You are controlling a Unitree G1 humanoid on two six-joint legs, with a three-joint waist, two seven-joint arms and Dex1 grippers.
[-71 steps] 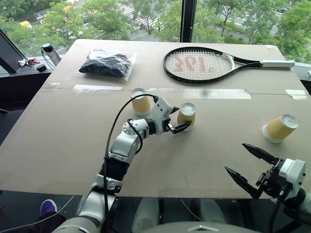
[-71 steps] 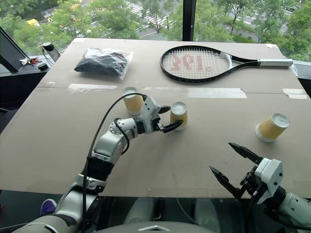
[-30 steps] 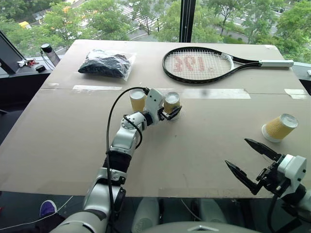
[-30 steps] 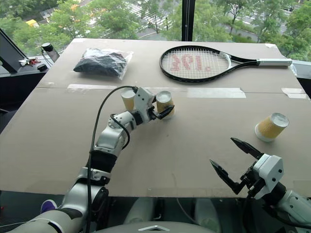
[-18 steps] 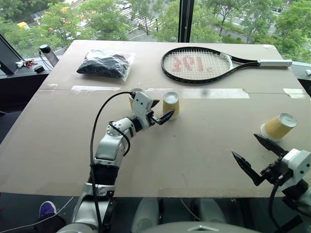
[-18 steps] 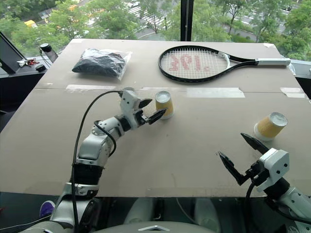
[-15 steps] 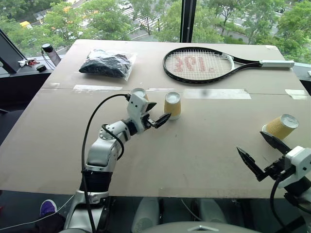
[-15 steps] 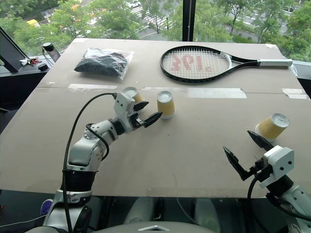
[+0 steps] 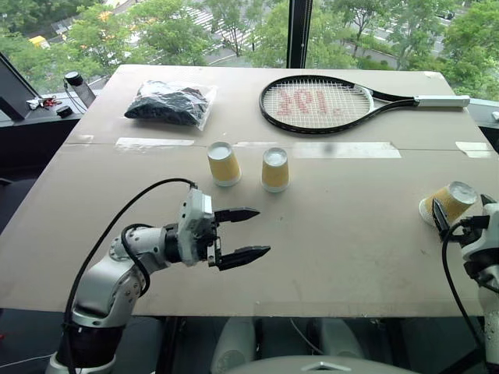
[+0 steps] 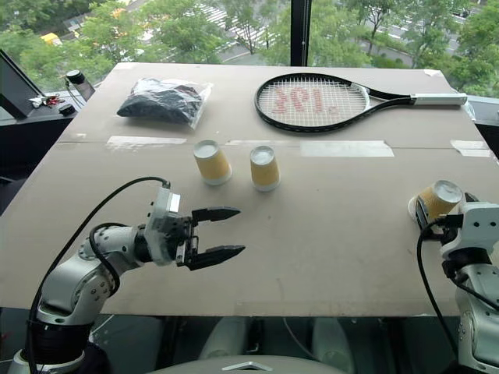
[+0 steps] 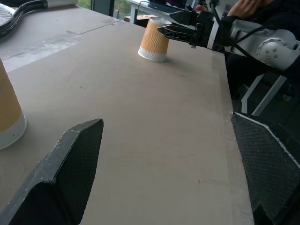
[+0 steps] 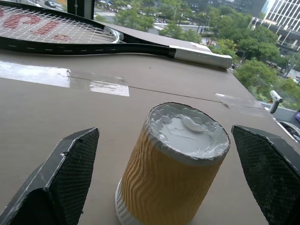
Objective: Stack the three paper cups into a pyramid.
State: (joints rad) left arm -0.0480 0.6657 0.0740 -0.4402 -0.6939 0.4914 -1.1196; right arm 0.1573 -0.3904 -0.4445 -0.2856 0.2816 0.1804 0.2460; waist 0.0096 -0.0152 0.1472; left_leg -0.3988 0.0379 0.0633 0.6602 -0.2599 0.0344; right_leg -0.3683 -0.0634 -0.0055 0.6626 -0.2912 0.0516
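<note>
Two of the paper cups (image 9: 224, 164) (image 9: 275, 169) stand upside down side by side at the table's middle, a small gap between them. My left gripper (image 9: 262, 231) hangs open and empty near the front edge, well short of them, pointing right. The third cup (image 12: 173, 168), also upside down with its white base up, stands at the right edge. My right gripper (image 12: 164, 130) is open with one finger on each side of it, not closed on it. In the left wrist view this cup (image 11: 153, 40) shows with the right gripper (image 11: 180, 24) around its top.
A tennis racket (image 9: 327, 104) lies at the back right and a black bundle in a clear bag (image 9: 170, 102) at the back left. Tape strips (image 9: 347, 149) cross the table. A dark bottle (image 9: 76, 81) stands off the far left corner. A person's hand (image 11: 243, 7) shows beyond the table.
My left gripper came off the middle cup, leaving it beside the other, and pulled back toward the front edge. My right gripper moved forward and right until its fingers flank the third cup.
</note>
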